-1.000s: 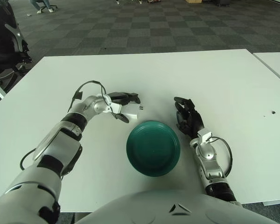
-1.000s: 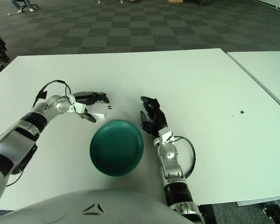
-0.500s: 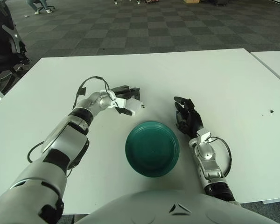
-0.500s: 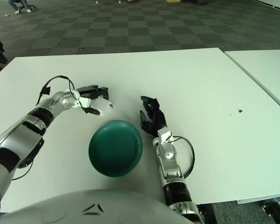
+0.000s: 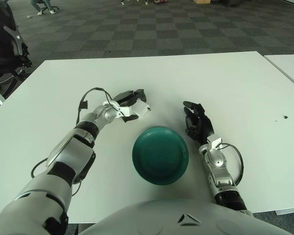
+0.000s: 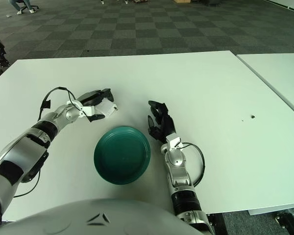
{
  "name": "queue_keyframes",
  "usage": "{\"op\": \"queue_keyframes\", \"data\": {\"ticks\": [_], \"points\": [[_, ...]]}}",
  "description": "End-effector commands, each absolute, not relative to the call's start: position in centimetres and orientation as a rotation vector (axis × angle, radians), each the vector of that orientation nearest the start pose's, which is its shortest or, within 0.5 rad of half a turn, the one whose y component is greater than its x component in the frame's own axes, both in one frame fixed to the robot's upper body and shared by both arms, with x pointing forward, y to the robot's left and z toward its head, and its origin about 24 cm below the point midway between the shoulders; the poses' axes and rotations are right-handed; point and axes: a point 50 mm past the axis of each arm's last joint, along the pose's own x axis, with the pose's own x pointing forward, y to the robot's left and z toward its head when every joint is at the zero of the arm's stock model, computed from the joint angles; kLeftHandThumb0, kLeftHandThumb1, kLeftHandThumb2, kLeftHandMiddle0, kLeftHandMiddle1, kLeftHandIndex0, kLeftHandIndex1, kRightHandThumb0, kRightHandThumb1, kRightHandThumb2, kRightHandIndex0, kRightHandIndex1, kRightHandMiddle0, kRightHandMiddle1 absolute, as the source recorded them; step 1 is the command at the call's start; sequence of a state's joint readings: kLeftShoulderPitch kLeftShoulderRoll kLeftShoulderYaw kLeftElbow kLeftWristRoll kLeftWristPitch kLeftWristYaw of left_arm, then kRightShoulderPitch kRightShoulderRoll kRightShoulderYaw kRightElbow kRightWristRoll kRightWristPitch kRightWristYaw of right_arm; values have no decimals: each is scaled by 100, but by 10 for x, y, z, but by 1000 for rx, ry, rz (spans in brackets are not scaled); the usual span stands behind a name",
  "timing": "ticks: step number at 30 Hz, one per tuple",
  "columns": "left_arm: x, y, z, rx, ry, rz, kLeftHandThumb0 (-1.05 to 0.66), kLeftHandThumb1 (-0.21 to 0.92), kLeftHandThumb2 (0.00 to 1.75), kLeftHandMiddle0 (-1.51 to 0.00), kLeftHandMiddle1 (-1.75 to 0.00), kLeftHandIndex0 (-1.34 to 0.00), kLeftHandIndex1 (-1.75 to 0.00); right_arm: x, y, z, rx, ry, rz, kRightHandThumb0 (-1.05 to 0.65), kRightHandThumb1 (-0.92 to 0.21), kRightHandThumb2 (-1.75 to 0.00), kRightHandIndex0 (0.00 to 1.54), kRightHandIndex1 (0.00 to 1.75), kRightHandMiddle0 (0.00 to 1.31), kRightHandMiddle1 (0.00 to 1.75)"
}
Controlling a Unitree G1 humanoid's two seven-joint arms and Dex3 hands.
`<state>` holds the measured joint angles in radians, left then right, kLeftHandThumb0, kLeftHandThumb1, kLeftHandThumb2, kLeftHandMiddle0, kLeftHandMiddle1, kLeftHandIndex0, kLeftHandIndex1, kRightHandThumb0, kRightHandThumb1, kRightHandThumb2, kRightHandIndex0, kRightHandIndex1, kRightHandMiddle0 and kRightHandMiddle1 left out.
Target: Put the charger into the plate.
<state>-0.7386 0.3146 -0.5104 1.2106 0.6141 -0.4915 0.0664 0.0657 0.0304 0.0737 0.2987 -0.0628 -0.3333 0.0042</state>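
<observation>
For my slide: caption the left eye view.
Left hand holds small white charger beyond round green plate.

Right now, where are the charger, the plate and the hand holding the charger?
charger (image 5: pixel 141 109), left eye view, its white body.
plate (image 5: pixel 160 154), left eye view, bare centre.
left hand (image 5: pixel 129 103), left eye view, mid-hand.

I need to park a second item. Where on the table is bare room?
Far half of the table, right of the right hand, and the near left corner are bare. Crowded: left hand with charger beside the plate.
</observation>
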Motion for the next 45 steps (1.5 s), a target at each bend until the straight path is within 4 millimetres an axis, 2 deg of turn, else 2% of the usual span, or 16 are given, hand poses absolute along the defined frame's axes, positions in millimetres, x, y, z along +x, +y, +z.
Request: {"op": "queue_keyframes", "data": {"ticks": [1, 7, 12, 16, 20, 29, 40, 45], "points": [[330, 150, -7, 1173, 60, -628, 0, 25, 138, -66, -169, -46, -175, 202, -130, -52, -12, 258, 61, -78, -92, -70, 40, 3, 19, 89], [334, 154, 5, 1147, 2, -610, 0, 21, 142, -69, -169, -48, -175, 202, -131, -53, -7, 260, 58, -78, -92, -68, 41, 3, 20, 89], [341, 159, 43, 1098, -168, -598, 0, 20, 144, -70, -170, -49, -175, 201, -132, -53, -14, 265, 62, -79, -92, -70, 42, 2, 17, 88], [336, 157, 64, 1062, -260, -597, 0, 20, 145, -70, -170, -48, -175, 200, -132, -53, -20, 265, 65, -79, -92, -73, 42, 2, 14, 86], [319, 150, 85, 986, -377, -591, 0, 20, 145, -71, -169, -48, -175, 200, -133, -52, -31, 261, 69, -80, -92, -75, 42, 2, 14, 86], [286, 136, 109, 916, -502, -636, 0, 17, 148, -74, -169, -49, -175, 199, -133, -52, -37, 262, 69, -81, -92, -75, 41, 1, 14, 87], [267, 123, 119, 894, -524, -760, 0, 14, 150, -78, -165, -52, -175, 199, -131, -53, -36, 268, 74, -81, -92, -75, 40, 0, 10, 85], [257, 114, 124, 866, -531, -870, 0, 14, 149, -77, -164, -52, -175, 198, -130, -53, -26, 273, 80, -81, -92, -75, 41, 1, 9, 85]]}}
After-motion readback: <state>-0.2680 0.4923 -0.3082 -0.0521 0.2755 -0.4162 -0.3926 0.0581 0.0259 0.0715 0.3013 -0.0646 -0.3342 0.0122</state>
